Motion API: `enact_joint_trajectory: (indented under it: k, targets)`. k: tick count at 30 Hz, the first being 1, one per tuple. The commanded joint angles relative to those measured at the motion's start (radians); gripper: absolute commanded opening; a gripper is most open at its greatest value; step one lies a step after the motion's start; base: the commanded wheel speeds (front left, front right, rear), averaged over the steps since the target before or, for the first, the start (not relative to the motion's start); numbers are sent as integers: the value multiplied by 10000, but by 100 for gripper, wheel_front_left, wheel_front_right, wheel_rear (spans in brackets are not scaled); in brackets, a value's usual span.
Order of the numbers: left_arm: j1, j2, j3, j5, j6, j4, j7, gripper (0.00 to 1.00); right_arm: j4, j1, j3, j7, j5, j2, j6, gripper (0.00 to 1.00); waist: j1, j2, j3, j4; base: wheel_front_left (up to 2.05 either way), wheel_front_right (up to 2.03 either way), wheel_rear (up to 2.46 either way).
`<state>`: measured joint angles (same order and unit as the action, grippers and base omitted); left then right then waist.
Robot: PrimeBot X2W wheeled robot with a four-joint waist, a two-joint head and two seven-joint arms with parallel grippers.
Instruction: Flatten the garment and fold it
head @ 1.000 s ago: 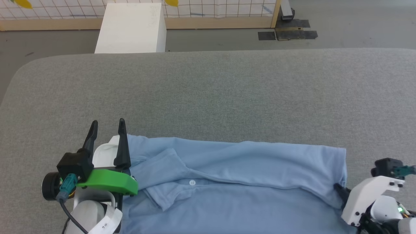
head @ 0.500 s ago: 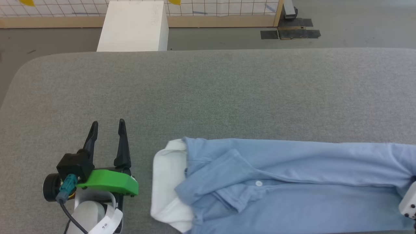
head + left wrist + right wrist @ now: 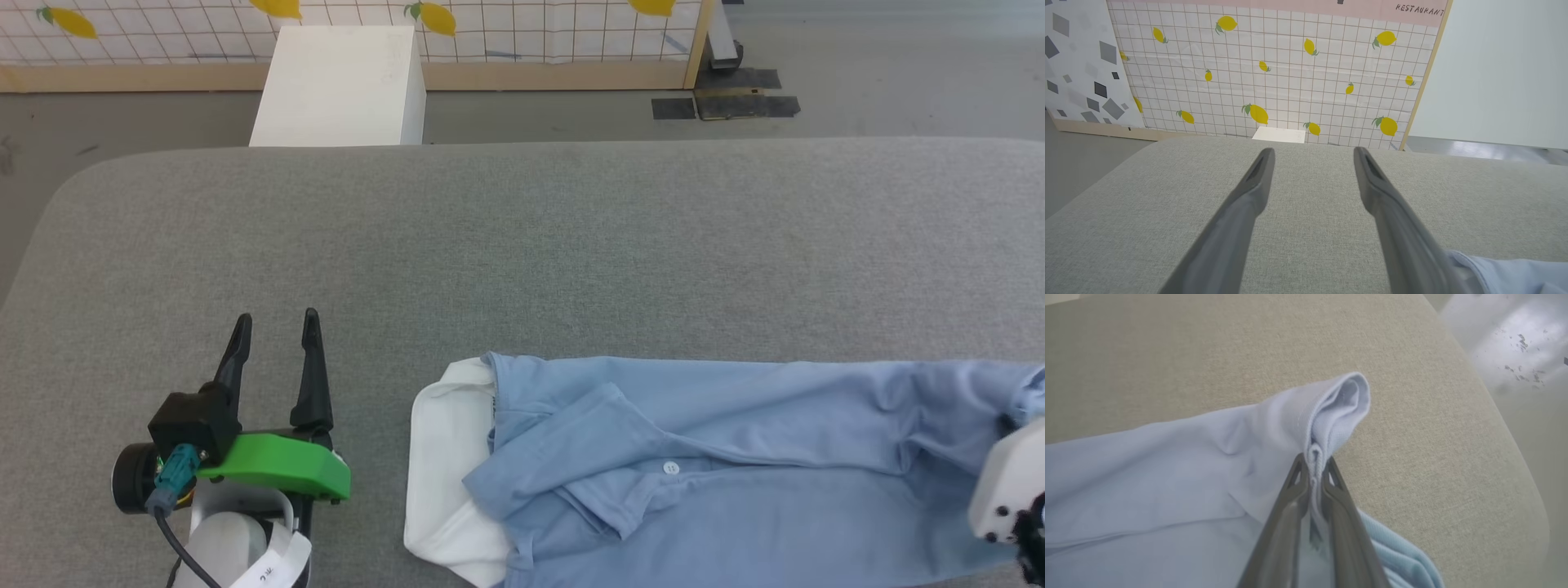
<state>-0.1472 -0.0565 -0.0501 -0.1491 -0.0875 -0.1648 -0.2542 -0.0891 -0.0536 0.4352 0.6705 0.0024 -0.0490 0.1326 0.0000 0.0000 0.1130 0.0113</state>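
Head view: a light blue short-sleeved knit polo shirt point(image 3: 735, 441) lies stretched lengthwise on the grey fabric-covered worktop point(image 3: 522, 245). Its white inner collar lining point(image 3: 445, 474) is turned outward at one end, and a small white button point(image 3: 670, 468) shows on the placket. The left gripper point(image 3: 276, 317), with its green housing, sits just beside the collar end of the shirt without touching it, jaws spread and empty. Right wrist view: the right gripper point(image 3: 1314, 458) is at the shirt's opposite end, jaws pinching a bunched fold of the shirt's edge, with cloth looping up above the fingertips. Beyond the shirt, past the worktop's far edge, a white rectangular box point(image 3: 339, 86) stands before a lemon-patterned tiled panel point(image 3: 1290, 73).
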Motion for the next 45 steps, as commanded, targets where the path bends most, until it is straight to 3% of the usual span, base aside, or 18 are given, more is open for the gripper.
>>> enact_joint_trajectory:
  k: [1,8,13,22,33,38,40,41,45]
  targets:
    - [89,49,-5,82,-51,-40,-76,100,-653,262,-465,406,317,-13,-19,0,0,0,-44,5,0,0,0]
    - [7,55,4,128,-81,-78,-76,100,-4177,732,-4015,2282,1100,-309,-19,0,0,0,-4,37,0,0,0]
    - [-140,57,39,140,-103,-75,-76,100,-4220,-365,-6575,2419,1368,-782,-19,0,0,0,159,129,0,0,0]
    - [-564,60,384,95,-141,-46,-76,100,-935,-2951,-10107,1254,1928,-589,-19,0,0,0,704,645,0,0,0]
    - [-1013,61,718,-52,-36,-78,-76,100,3884,-4722,-12279,-533,2570,-87,-19,0,0,0,1276,1166,0,0,0]
    - [-1044,62,800,-115,23,-111,-76,100,5143,-5088,-12754,-869,3128,-28,-19,0,0,0,1307,1215,0,0,0]
    - [-1029,62,810,-126,40,-132,-76,100,5350,-5149,-13054,-891,3561,-21,-19,78,0,0,1268,1193,0,0,0]
    - [-1010,62,802,-130,47,-146,-76,100,5398,-5183,-13235,-885,3833,-19,-19,100,0,0,1229,1164,0,0,0]
    - [-901,62,744,-108,57,-191,-76,100,5057,-5360,-13401,-1552,4716,-16,-19,100,0,0,1040,989,0,0,0]
